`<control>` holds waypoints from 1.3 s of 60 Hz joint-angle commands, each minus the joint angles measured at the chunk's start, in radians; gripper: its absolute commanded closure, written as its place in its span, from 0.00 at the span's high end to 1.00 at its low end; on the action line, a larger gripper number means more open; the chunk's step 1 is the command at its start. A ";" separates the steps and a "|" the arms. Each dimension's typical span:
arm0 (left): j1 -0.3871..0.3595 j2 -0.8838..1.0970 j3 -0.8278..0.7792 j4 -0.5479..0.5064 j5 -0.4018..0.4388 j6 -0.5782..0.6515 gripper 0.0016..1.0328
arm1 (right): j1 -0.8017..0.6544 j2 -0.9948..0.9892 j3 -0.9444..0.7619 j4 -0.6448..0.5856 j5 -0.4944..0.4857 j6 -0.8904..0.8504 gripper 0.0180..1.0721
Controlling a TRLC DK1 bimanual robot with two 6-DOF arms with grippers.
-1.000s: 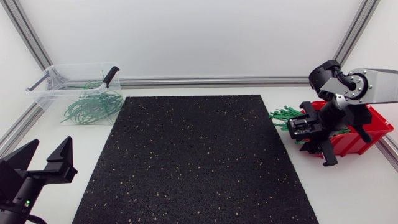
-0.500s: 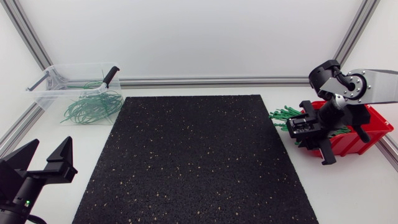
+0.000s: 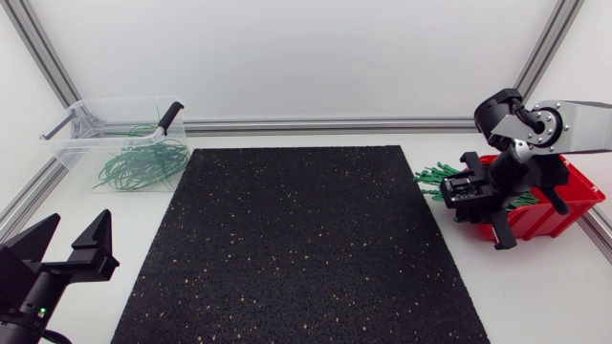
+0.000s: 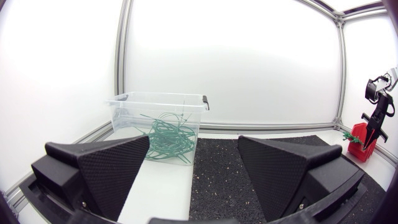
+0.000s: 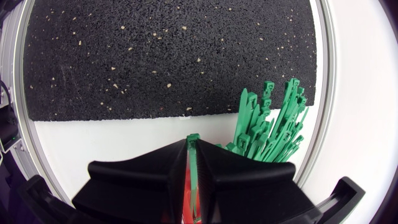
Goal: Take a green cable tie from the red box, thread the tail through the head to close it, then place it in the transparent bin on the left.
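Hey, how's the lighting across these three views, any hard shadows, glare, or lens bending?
Head view: soft, even light, no glare on the black mat, no hard shadows. Left wrist view: bright white backdrop, yet the transparent bin stands out; frame posts bow slightly. Right wrist view: strong fisheye curves the mat's edge, with a dark rim at the sides.

My right arm (image 3: 578,129) has a silver-grey link with black joints; my fingers (image 4: 106,167) are broad, matte black, textured wedges.

A black mat (image 3: 296,248) lies in the middle. The left gripper (image 3: 67,241) sits by its near corner, fingers wide apart. The right gripper (image 3: 473,196) is at the red box (image 3: 569,215), beside green cable ties (image 3: 435,176) poking out.
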 commanded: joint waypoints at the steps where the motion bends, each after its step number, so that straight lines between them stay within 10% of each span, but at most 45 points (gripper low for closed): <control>1: -0.003 -0.007 -0.041 -0.009 -0.001 0.000 0.96 | -0.004 0.020 0.019 -0.016 -0.004 0.002 0.07; 78: -0.003 -0.007 -0.040 -0.010 -0.001 0.000 0.96 | -0.050 -0.123 0.324 -0.233 -0.249 0.140 0.06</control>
